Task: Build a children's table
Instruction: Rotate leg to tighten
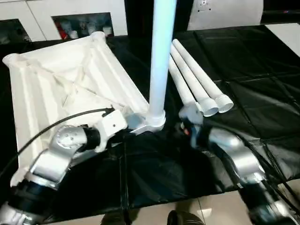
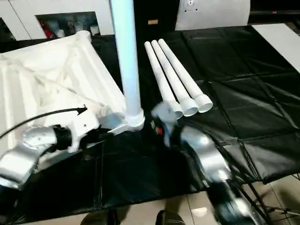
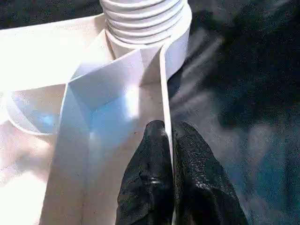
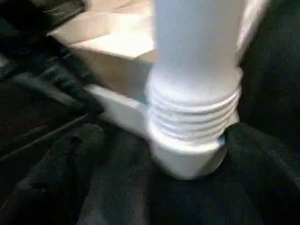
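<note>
I am pinching the table top's thin, stiff rim wall with my left gripper; my right gripper is blurred beside the upright leg, state unclear.

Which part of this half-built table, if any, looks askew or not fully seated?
The upright leg stands in the near corner socket of the upside-down table top, yet several thread rings still show above the socket rim, so it is probably not screwed home. The three spare legs lie neatly together.
</note>
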